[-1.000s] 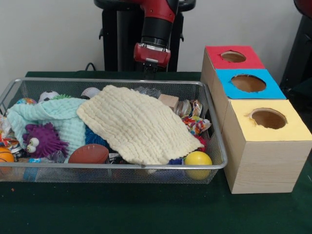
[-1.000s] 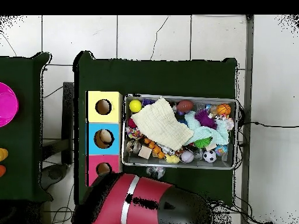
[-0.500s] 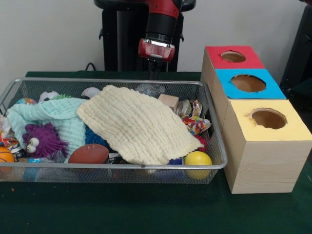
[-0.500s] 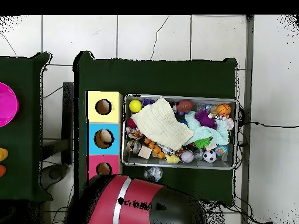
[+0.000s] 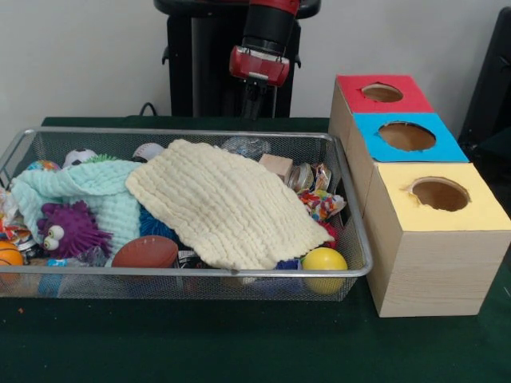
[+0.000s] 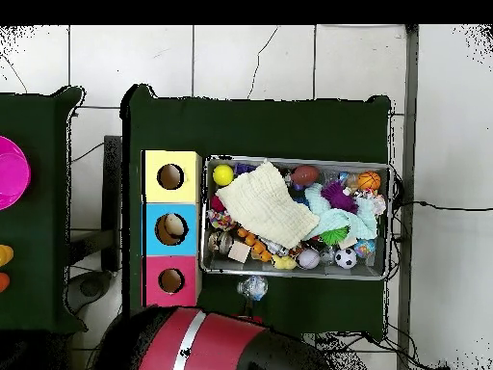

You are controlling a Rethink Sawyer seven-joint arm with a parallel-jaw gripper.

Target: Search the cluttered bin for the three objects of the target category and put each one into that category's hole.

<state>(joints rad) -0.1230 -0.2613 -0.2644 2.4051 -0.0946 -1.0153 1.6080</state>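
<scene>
My gripper hangs above the table behind the far wall of the wire bin, dark against the pedestal. Below it a clear crumpled object lies on the green table just outside the bin, and the overhead view shows it beside the long wall. A cream cloth covers the middle of the bin. Around it lie a yellow ball, a brown football, a purple spiky toy, a wooden block and snack packets. The arm hides the gripper from overhead.
Three boxes stand in a row beside the bin: the red hole, the blue hole, the yellow hole. From overhead a tan object shows inside the blue hole. A mint cloth fills the bin's left part.
The gripper has risen and drawn back from the bin's far wall. The clear crumpled object still lies on the table.
</scene>
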